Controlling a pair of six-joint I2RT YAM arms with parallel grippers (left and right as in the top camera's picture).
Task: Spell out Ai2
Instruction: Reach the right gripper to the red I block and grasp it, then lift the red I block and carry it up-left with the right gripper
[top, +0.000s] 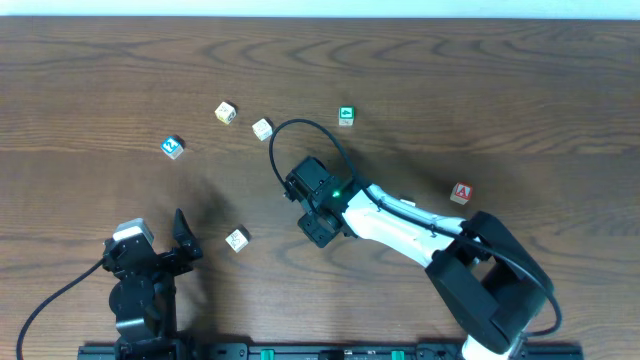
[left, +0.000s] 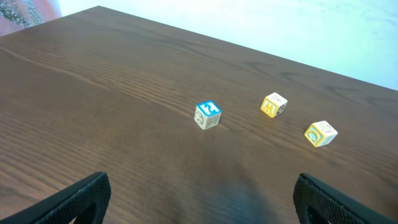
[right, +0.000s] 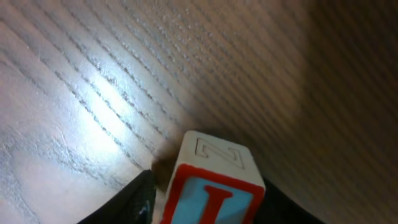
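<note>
My right gripper (top: 318, 228) is near the table's middle, closing on a white block with a red letter I on a blue face (right: 214, 186), still on the wood; the arm hides this block in the overhead view. The blue "2" block (top: 173, 147) lies at the far left and also shows in the left wrist view (left: 208, 115). The red "A" block (top: 461, 193) lies to the right. My left gripper (top: 158, 240) is open and empty at the front left, its fingers wide apart (left: 202, 190).
Two yellow-faced blocks (top: 226, 112) (top: 262, 128) lie at the back left; they also show in the left wrist view (left: 274, 104) (left: 320, 133). A green block (top: 346, 116) lies at the back centre. A pale block (top: 237, 239) lies beside my left gripper.
</note>
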